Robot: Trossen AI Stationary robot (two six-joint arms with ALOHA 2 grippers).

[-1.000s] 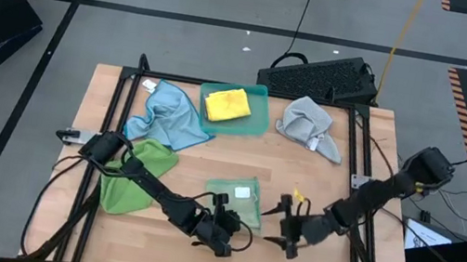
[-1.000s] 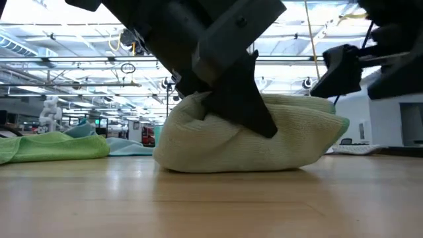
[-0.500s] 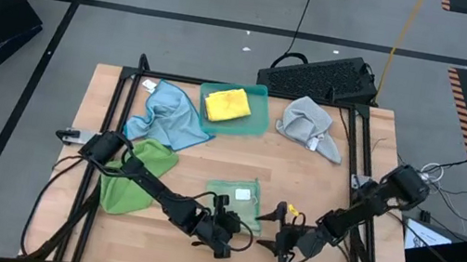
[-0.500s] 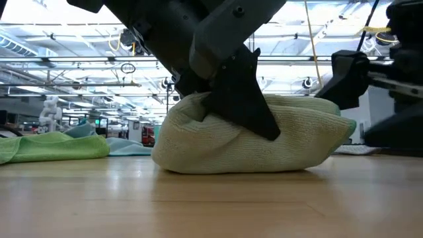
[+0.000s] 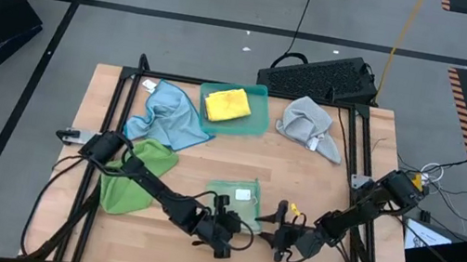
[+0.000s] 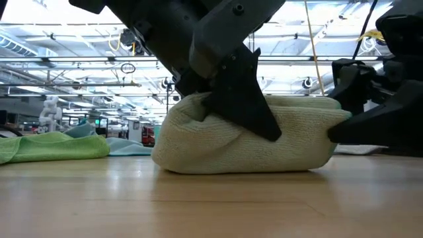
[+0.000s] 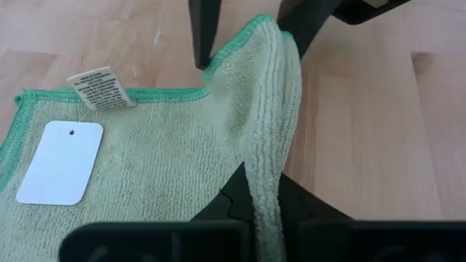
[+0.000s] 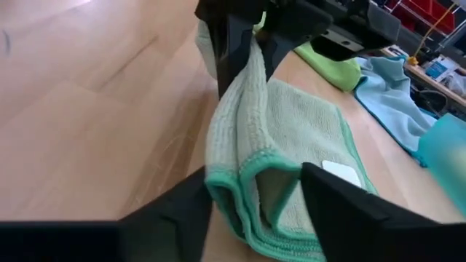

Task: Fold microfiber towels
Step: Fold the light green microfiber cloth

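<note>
High view: teal tray point(image 5: 254, 121) at far centre holds the yellow towel point(image 5: 227, 104). Left gripper point(image 5: 224, 233) jaws pinch the pale green towel point(image 5: 242, 198); right gripper point(image 5: 285, 241) jaws stand apart around its edge.

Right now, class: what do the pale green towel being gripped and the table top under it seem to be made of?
Pale green towel: soft, ribbed microfiber-looking cloth with a stitched darker green edge, matte. Table top: light wood by its grain and plank seams, smooth, faintly glossy; possibly a laminate.
</note>
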